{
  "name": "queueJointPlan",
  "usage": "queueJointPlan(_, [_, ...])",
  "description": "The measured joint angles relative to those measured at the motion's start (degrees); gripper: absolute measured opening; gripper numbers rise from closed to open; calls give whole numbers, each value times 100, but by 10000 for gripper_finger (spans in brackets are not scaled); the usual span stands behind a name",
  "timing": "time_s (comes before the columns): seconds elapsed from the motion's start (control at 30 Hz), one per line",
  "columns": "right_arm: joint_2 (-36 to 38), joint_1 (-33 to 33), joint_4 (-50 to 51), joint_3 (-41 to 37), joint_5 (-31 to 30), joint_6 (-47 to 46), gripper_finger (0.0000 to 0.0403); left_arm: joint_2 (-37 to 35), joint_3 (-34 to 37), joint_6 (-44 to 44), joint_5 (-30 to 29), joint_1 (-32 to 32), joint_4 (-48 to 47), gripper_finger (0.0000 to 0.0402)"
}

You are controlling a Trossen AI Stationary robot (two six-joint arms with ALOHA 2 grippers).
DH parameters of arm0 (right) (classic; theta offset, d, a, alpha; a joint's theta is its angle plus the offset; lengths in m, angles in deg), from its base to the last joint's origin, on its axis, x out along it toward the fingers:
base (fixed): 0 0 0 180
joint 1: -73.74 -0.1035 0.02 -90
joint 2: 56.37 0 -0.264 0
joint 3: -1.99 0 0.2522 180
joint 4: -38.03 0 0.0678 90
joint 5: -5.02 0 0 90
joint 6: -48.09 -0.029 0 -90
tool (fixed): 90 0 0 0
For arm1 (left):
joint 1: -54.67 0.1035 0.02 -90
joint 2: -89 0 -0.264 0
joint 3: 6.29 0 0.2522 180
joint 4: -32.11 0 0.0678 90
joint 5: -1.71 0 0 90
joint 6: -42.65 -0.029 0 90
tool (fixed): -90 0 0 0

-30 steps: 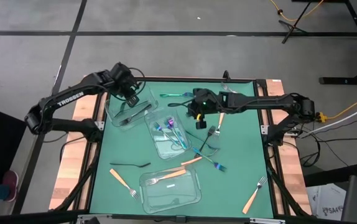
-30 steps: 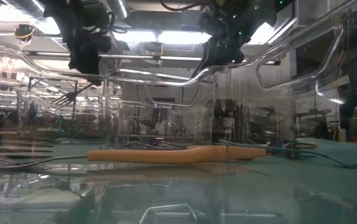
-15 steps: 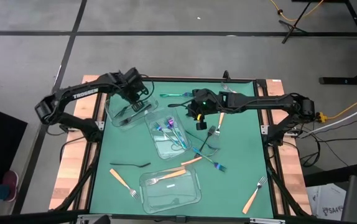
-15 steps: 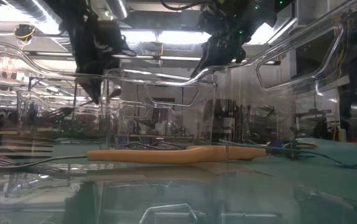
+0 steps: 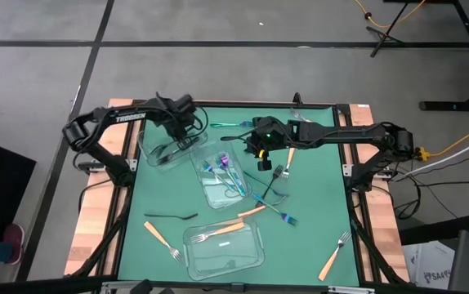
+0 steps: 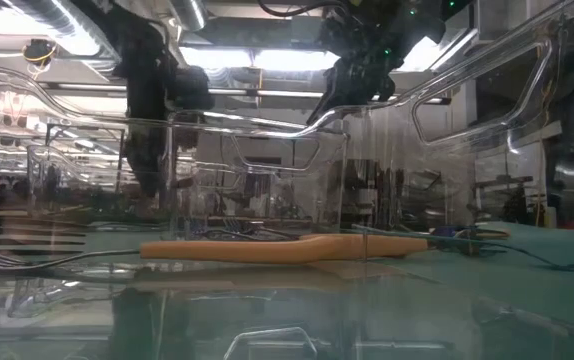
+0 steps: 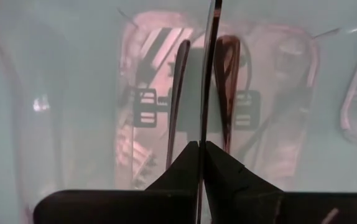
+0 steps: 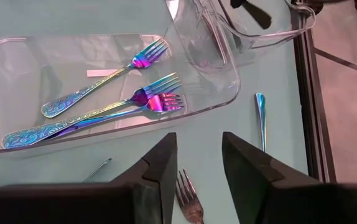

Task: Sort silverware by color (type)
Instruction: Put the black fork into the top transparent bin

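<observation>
Here we see the left gripper (image 7: 201, 163) pinched on a slim black utensil (image 7: 211, 68) over the clear container (image 5: 167, 145) near the table's (image 5: 316, 212) far left corner; its ends are cut off. The right gripper (image 8: 197, 163) hangs parted, empty, beside the container of iridescent forks (image 8: 138, 98).

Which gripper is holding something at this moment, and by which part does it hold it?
The left gripper, above the far-left clear container, pinches a slim black utensil near one end. The right gripper is open and empty.
</observation>
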Motion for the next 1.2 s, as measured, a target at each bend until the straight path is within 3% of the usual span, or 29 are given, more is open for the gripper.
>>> queueJointPlan(0.7, [0,0,-1,0,0,0,117,331,0,7,44,0,12,10])
queueJointPlan(1.0, [0,0,0,0,0,2,117,331,0,15,46,1,17,62])
queueJointPlan(1.2, [0,2,92,0,-120,40,117,331,0,60,46,0,17,71])
